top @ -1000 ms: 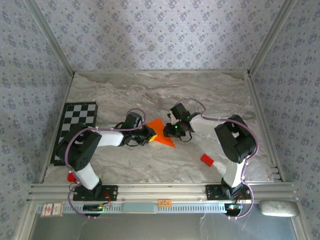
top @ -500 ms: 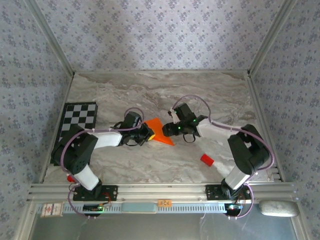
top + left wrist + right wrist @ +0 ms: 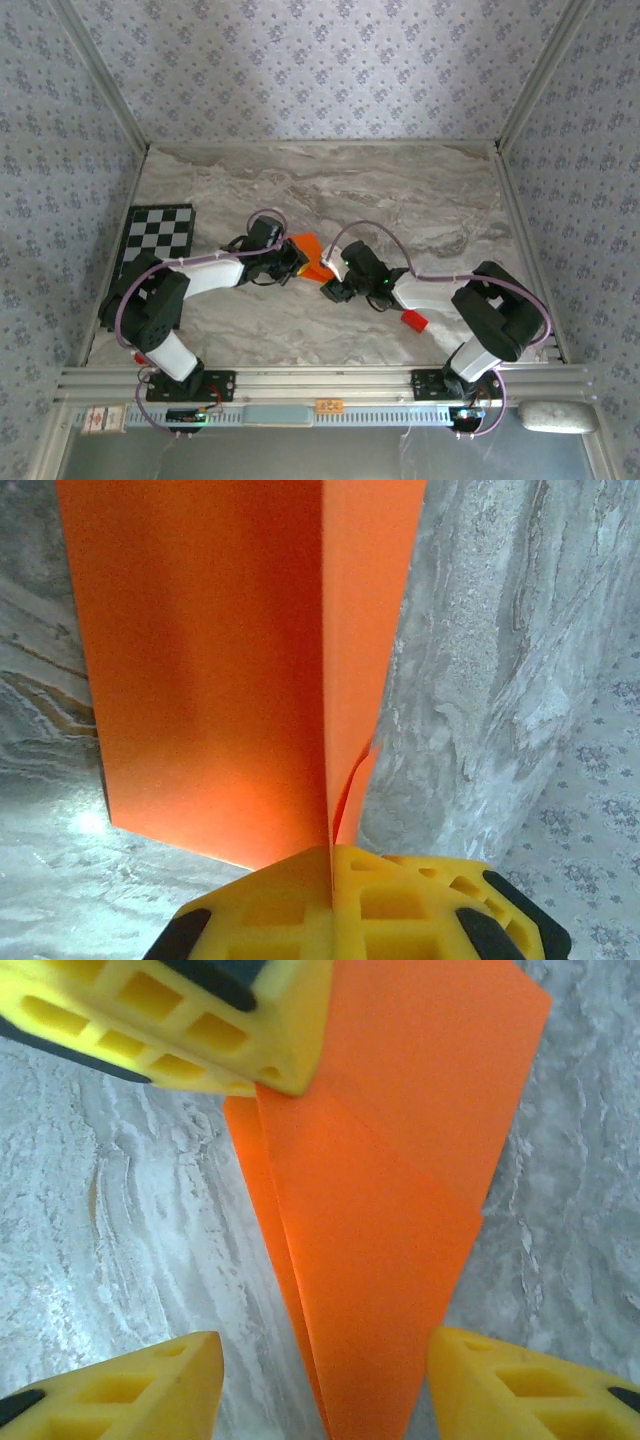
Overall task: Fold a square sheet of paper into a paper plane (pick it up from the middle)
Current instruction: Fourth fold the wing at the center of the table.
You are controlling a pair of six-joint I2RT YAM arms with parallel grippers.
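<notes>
Our left hand [image 3: 330, 865] is pinched shut on the edge of the folded orange sheet of paper [image 3: 210, 650], which sits mid-tabletop [image 3: 420, 190]. Our right hand [image 3: 325, 1380] stands partly open astride its pointed end, holding nothing. We judge the paper light, limp and easily creased, so it is best pinched along the centre fold.

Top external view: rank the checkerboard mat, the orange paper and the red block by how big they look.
1. checkerboard mat: clearly the largest.
2. orange paper: judged on its visible part, since some of it is covered.
3. red block: the smallest.
</notes>
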